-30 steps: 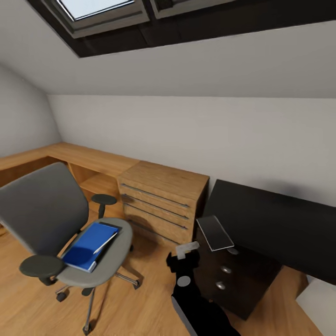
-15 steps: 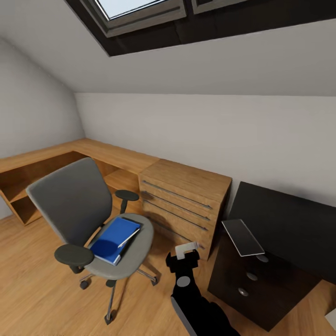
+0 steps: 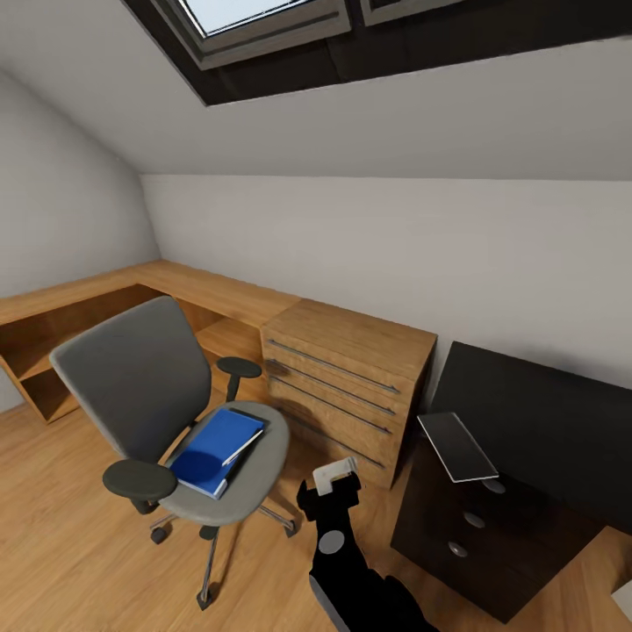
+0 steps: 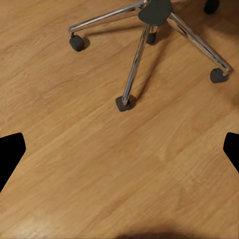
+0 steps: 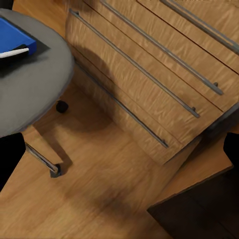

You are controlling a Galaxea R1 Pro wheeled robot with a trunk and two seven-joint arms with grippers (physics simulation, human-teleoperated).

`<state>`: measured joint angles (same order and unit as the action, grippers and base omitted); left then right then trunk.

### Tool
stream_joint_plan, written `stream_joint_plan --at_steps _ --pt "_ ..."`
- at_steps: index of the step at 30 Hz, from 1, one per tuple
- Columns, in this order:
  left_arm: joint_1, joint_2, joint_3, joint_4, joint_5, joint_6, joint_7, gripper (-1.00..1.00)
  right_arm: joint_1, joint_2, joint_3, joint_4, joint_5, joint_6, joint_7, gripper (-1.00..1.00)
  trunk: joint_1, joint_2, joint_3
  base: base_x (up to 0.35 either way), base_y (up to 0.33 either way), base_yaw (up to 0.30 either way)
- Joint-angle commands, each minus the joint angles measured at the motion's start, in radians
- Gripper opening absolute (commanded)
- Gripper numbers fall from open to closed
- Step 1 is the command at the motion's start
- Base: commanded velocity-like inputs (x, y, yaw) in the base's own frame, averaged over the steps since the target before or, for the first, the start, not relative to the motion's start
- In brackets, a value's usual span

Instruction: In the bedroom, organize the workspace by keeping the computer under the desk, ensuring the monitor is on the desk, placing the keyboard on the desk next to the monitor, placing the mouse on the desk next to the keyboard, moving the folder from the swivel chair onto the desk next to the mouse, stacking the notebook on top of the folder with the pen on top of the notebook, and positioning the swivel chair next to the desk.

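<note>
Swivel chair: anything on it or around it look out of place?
Yes. A blue folder with a pen on top lies on the swivel chair seat instead of on the desk. The chair itself stands upright.

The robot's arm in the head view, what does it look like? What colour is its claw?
The arm is chunky and glossy black, with a round grey disc on its top like a button. At its tip sits the claw, a pale grey, squared bracket shape on a black base. In the wrist views the claw's fingers are plain black wedges. No cables or writing can be seen.
</note>
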<state>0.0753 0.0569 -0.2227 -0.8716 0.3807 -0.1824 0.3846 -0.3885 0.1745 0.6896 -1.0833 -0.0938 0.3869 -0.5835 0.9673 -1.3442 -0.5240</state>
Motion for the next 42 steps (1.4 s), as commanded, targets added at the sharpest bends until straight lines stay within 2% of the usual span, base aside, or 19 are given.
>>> stream_joint_plan --at_steps 1,7,21,27,28,30,31,32,33,34,35,36,37,39,41,42 --pt "0.0 0.002 -0.006 -0.001 0.01 -0.004 0.007 1.0 -0.001 0.0 0.004 -0.001 -0.01 0.002 -0.009 1.0 0.0 -0.001 -0.001 0.0 0.0 0.021" --pt "0.0 0.007 -0.005 -0.001 0.012 -0.003 0.007 1.0 -0.001 0.0 0.008 -0.001 -0.01 0.001 -0.01 1.0 0.0 -0.001 -0.001 0.0 0.111 0.157" --pt "0.0 0.007 -0.004 -0.001 0.012 -0.005 0.007 1.0 -0.001 0.0 0.008 -0.001 -0.006 0.001 -0.011 1.0 0.0 -0.001 -0.001 0.0 0.315 0.249" --pt "0.0 0.011 0.002 -0.005 0.012 -0.006 0.012 1.0 -0.001 0.0 0.007 -0.001 -0.003 0.001 -0.013 1.0 0.0 -0.001 -0.001 0.0 0.141 0.053" --pt "0.0 0.036 0.072 -0.009 0.014 -0.004 0.012 1.0 -0.001 0.0 0.006 0.0 -0.003 0.002 -0.013 1.0 0.0 -0.001 -0.001 0.0 0.005 0.002" --pt "0.0 0.037 0.097 -0.01 0.015 -0.004 0.012 1.0 -0.001 0.0 0.005 -0.001 -0.002 0.002 -0.013 1.0 0.0 -0.001 -0.001 0.0 0.004 0.001" --pt "0.0 0.038 0.127 -0.011 0.016 -0.004 0.012 1.0 -0.001 0.0 0.004 0.0 -0.002 0.002 -0.012 1.0 0.0 -0.001 -0.001 0.0 0.002 0.001" --pt "0.0 0.038 0.249 -0.22 0.019 -0.03 0.009 1.0 -0.007 0.0 -0.091 0.044 -0.01 -0.068 -0.007 1.0 0.0 -0.001 -0.001 0.0 0.0 0.0" --pt "0.0 0.039 0.257 -0.28 0.024 0.021 0.008 1.0 -0.021 0.0 -0.122 0.091 -0.012 -0.078 0.002 1.0 0.0 -0.001 -0.001 0.0 0.0 0.0" --pt "0.0 0.039 0.262 -0.305 0.028 0.051 0.009 1.0 -0.033 0.0 -0.129 0.108 -0.013 -0.081 0.008 1.0 0.0 -0.001 -0.001 0.0 0.0 0.0" --pt "0.0 0.04 0.294 -0.504 0.067 0.295 0.012 1.0 -0.147 0.0 -0.153 0.216 -0.028 -0.086 0.051 1.0 0.0 -0.001 -0.001 0.0 0.0 0.0" --pt "0.0 0.04 0.305 -0.569 0.086 0.367 0.013 1.0 -0.196 0.0 -0.162 0.262 -0.051 -0.086 0.066 1.0 0.0 -0.001 -0.001 0.0 0.0 0.0" --pt "0.0 0.041 0.312 -0.598 0.096 0.396 0.014 1.0 -0.222 0.0 -0.168 0.288 -0.068 -0.086 0.074 1.0 0.0 -0.001 -0.001 0.0 0.0 0.0" --pt "-0.002 0.042 0.353 -0.684 0.146 0.47 0.013 1.0 -0.345 0.0 -0.197 0.427 -0.163 -0.09 0.094 1.0 0.0 -0.001 -0.001 0.0 0.0 0.0" --pt "-0.01 0.042 0.374 -0.707 0.175 0.493 0.012 1.0 -0.402 0.0 -0.213 0.505 -0.22 -0.099 0.1 1.0 0.0 -0.001 -0.001 0.0 0.0 0.0" --pt "-0.027 0.043 0.39 -0.722 0.206 0.516 0.012 1.0 -0.451 0.0 -0.232 0.579 -0.28 -0.118 0.104 1.0 0.0 -0.001 -0.001 0.0 0.0 0.0"
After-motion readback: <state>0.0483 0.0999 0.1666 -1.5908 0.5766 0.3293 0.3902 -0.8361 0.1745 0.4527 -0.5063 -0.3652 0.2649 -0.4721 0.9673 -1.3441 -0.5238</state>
